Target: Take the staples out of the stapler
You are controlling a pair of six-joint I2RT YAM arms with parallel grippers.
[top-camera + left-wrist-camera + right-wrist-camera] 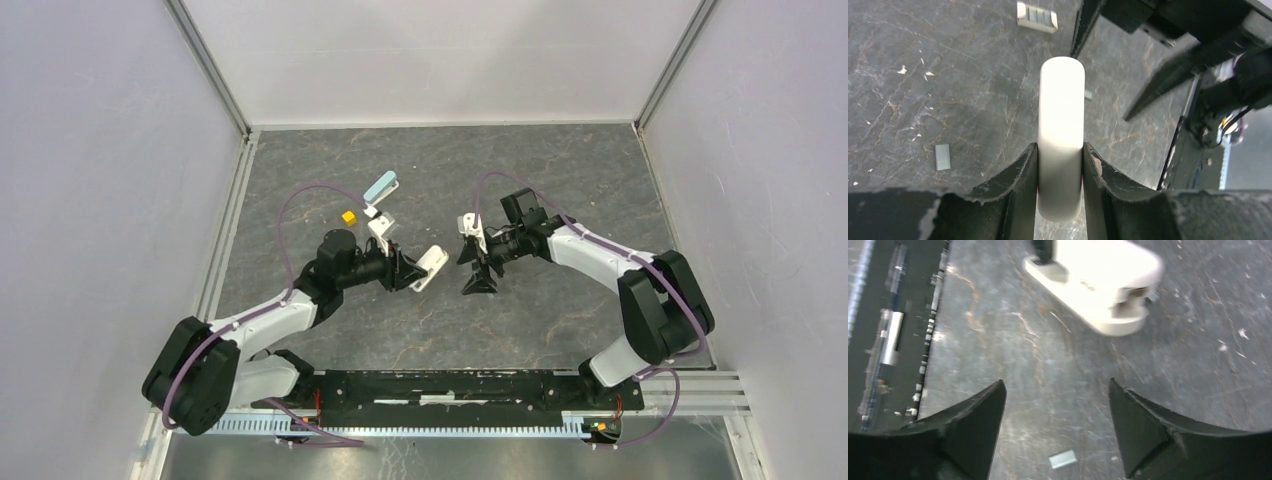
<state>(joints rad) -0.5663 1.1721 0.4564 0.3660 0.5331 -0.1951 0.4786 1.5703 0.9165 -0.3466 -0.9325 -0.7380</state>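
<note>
Reference item: the white oblong thing (1062, 100), near the middle of the grey table (560, 170).

1. Left of the reference item and farther from the arm bases lies the yellow cube (349, 217). The teal oblong thing (380, 187) lies a little farther back.
2. The left gripper (1060, 147) is clamped on the reference item, with one finger against each long side. The rounded free end projects past the fingertips. The item is held clear of the table.
3. In the left wrist view, a small grey strip (942, 156) lies flat on the table, left of the gripped section and apart from it.
4. The stapler (1037, 16) lies on the table farther back and to the left, apart from the reference item.
5. The staples (1063, 459) lie flat on the table right of the free end, toward the right gripper.
6. The right gripper (1055, 385) is right of the reference item and faces it. Its jaws are spread and nothing is between them.
</note>
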